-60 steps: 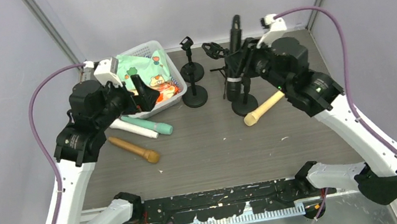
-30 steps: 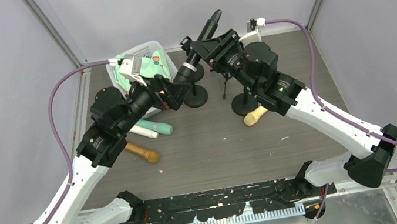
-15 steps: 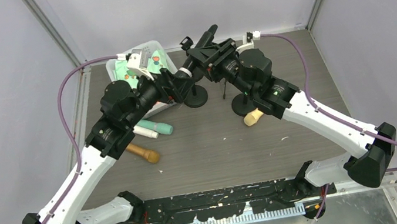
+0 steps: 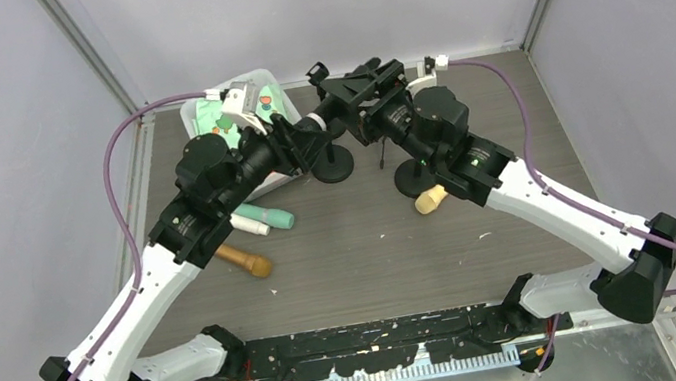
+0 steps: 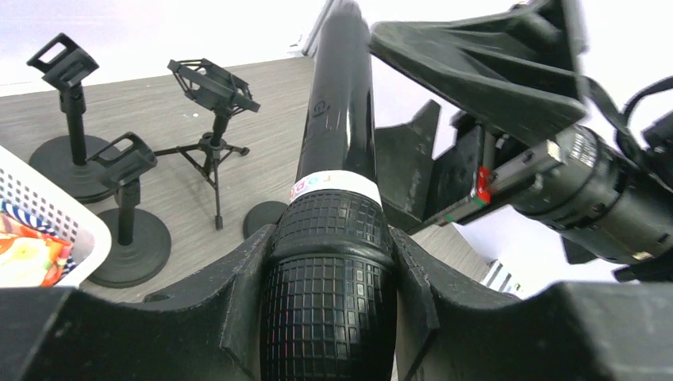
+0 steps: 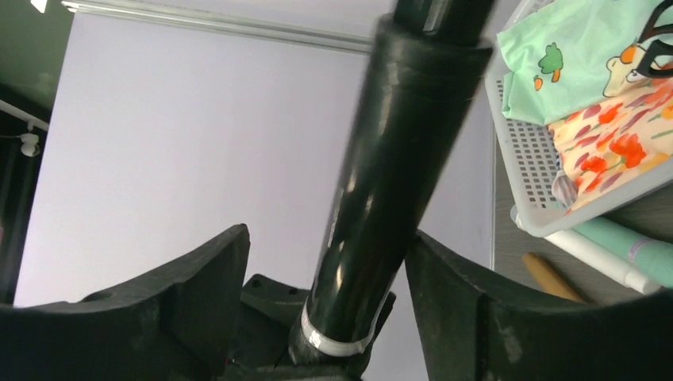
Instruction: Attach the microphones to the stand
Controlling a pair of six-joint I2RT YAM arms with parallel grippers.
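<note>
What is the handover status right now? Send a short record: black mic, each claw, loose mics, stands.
black microphone: off the table, between both arms
left claw: closed on its grille head
right claw: open around its handle, with a gap on one side
loose on table: mint green microphone, white microphone, brown microphone, cream microphone
stands: clip stands and tripod mount in view are all empty
task status: no microphone attached yet
</note>
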